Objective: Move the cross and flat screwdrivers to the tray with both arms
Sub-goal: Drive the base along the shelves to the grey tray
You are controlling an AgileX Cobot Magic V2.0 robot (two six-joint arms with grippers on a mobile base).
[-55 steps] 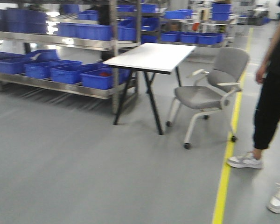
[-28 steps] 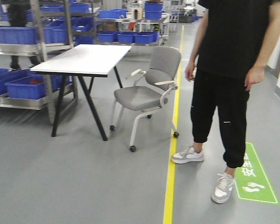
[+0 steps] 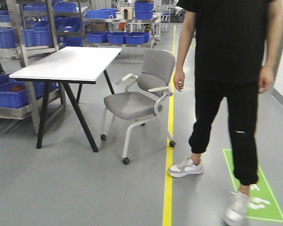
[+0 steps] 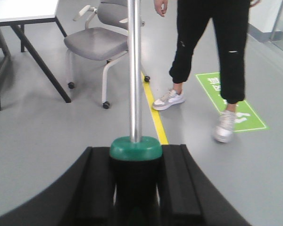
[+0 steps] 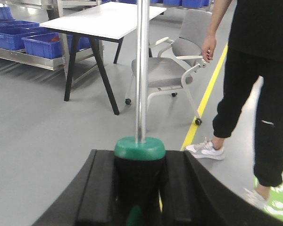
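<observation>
In the left wrist view my left gripper [image 4: 136, 151] is shut on the black-and-green handle of one screwdriver [image 4: 134, 70]. Its silver shaft sticks straight out ahead, past the top of the frame. My right gripper [image 5: 139, 154] holds the other screwdriver [image 5: 141, 70] the same way, black pads [image 5: 102, 183] pressed to the handle below the green collar. Both tips are out of frame, so I cannot tell cross from flat. The tray is out of view. Neither arm shows in the front view.
A white table [image 3: 66, 63] on black legs stands left, with a grey wheeled chair [image 3: 134, 101] beside it. A person in black [image 3: 231, 70] walks at the right, just right of a yellow floor line [image 3: 169, 179]. Shelves of blue bins [image 3: 19, 37] line the back.
The front view has swung right: table and chair slid left in frame. The person moved from the right edge to centre-right and is mid-step.
</observation>
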